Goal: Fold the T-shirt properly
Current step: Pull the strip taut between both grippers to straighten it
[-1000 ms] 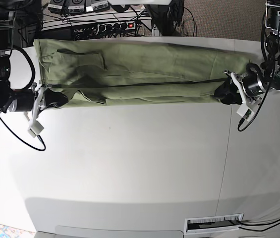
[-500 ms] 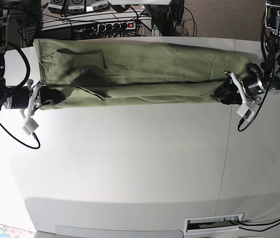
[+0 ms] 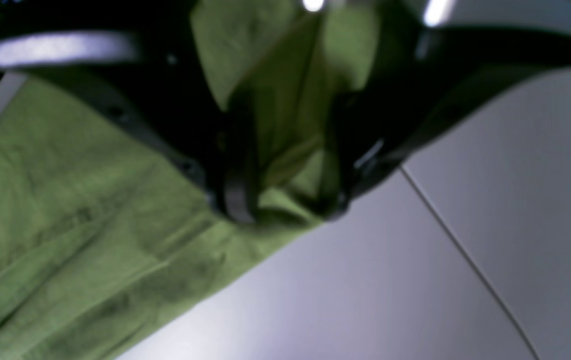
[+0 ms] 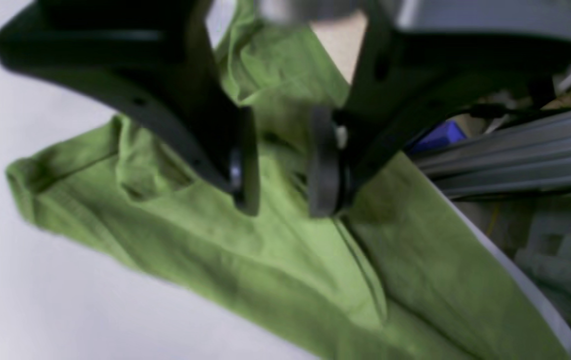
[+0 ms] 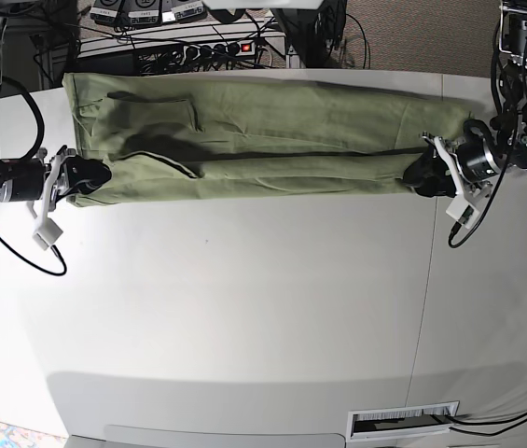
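The T-shirt (image 5: 263, 140) is lying as a long, narrow folded band across the far part of the white desk (image 5: 244, 308), stretching from one arm to the other, with a dark fold line running along its length. The right arm is reaching in low from the left side of the base view, its forearm lying nearly level with the desk and pointing along the band toward that end of the cloth. Its right pincer (image 4: 280, 165) is standing with the two dark pads parted by a clear gap; in the right wrist view green fabric is showing through that gap beneath the pads, and nothing is being pinched between them. The left arm is coming in from the opposite side, also low and roughly level, its wrist angled toward the near corner of the other end. Its left pincer (image 3: 285, 200) is partly open, with the fingertips at the cloth's edge and a bunched ridge of green fabric sitting between them; whether the pads are actually gripping that ridge I cannot tell, since the view is blurred. A power strip (image 5: 212, 49) and cables are lying beyond the desk's far edge.
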Controlling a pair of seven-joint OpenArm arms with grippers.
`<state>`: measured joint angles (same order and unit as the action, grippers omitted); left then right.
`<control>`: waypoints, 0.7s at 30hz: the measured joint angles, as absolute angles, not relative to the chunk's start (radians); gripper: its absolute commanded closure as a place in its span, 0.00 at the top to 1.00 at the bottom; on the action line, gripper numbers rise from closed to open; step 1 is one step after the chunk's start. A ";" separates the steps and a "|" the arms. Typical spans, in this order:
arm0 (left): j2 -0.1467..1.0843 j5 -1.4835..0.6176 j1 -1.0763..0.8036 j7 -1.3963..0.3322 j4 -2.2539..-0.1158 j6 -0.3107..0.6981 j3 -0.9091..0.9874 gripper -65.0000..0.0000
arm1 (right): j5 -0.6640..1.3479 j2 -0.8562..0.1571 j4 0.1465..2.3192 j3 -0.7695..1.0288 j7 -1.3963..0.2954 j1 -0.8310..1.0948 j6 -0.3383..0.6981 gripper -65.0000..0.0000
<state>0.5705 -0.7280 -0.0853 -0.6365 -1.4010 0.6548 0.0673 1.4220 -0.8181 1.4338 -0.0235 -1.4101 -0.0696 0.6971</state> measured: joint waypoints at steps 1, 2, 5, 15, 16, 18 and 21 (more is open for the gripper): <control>0.570 -0.728 -0.085 -0.639 -1.401 0.655 0.067 0.37 | 1.420 -0.812 1.434 -0.023 -1.411 -0.079 0.697 0.28; 0.570 -0.730 -0.085 -0.639 -1.401 0.655 0.067 0.37 | 1.417 -0.803 1.433 -0.023 -1.412 -0.090 0.697 0.28; 0.570 -0.776 -0.085 -0.652 -1.400 0.652 0.067 0.37 | 1.410 -0.762 1.433 -0.023 -1.413 -0.128 0.697 0.28; 0.570 -0.770 -0.093 -0.730 -1.492 0.671 0.070 0.44 | 1.160 -0.638 1.433 -0.023 -1.410 -0.145 0.697 0.28; 0.570 -0.770 -0.094 -0.752 -1.512 0.671 0.080 0.44 | 1.159 -0.637 1.433 -0.023 -1.410 -0.146 0.697 0.28; 0.570 -0.768 -0.095 -0.780 -1.557 0.673 0.106 0.44 | 1.156 -0.637 1.433 -0.023 -1.410 -0.146 0.697 0.28; 0.568 -0.774 -0.094 -0.790 -1.639 0.674 0.159 0.44 | 1.155 -0.636 1.433 -0.023 -1.410 -0.146 0.697 0.28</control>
<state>0.5682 -0.7738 -0.0937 -0.7898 -1.6386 0.6739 0.1589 1.1553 -0.6365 1.4334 -0.0231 -1.4097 -0.1463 0.6971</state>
